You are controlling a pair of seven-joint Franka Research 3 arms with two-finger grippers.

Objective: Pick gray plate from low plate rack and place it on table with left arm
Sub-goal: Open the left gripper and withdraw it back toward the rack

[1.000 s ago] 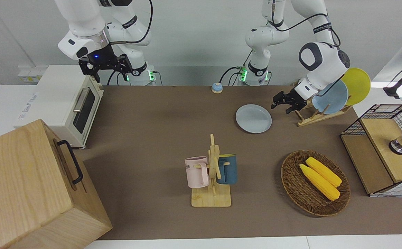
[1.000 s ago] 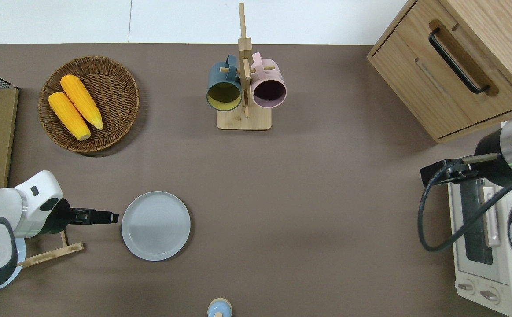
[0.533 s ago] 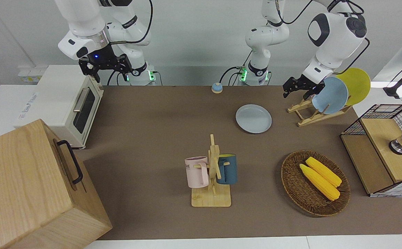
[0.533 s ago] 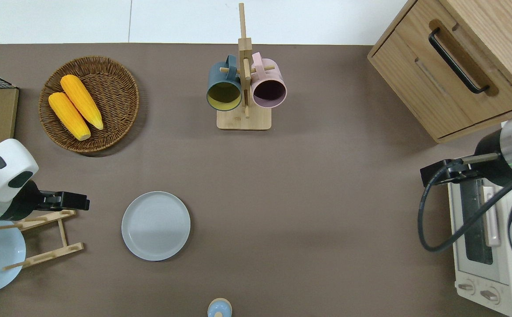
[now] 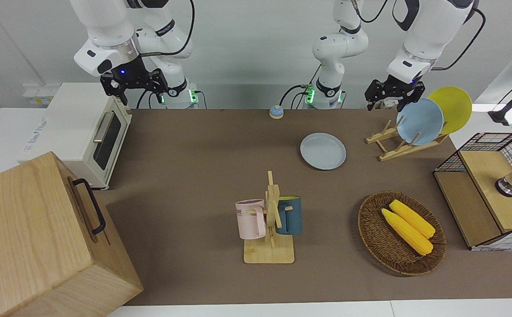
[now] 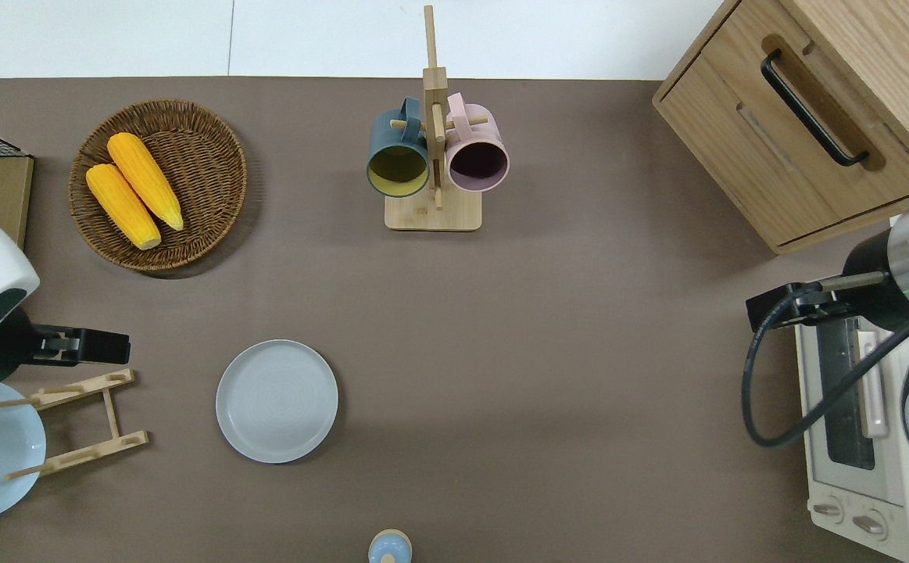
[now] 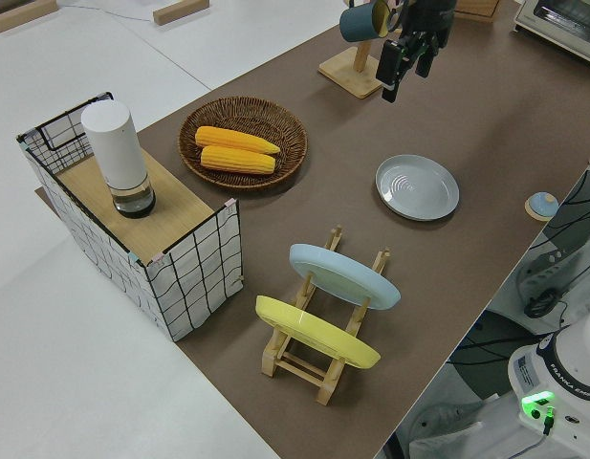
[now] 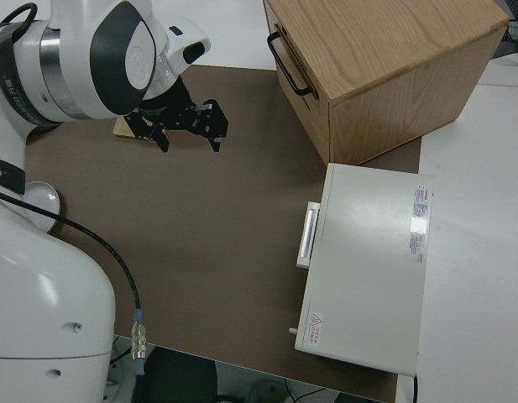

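Note:
The gray plate lies flat on the brown table, beside the low plate rack toward the left arm's end; it also shows in the overhead view and the left side view. The rack holds a light-blue plate and a yellow plate. My left gripper is open and empty, raised in the air over the mat at the rack's edge. My right gripper is open and parked.
A wicker basket holds two corn cobs. A mug stand with a pink and a blue mug stands mid-table. A wooden cabinet, a toaster oven, a wire basket and a small blue bell line the edges.
My left gripper has drawn away from beside the gray plate, risen and swung up over the rack's edge. The gray plate stays flat on the table. The right arm has not moved.

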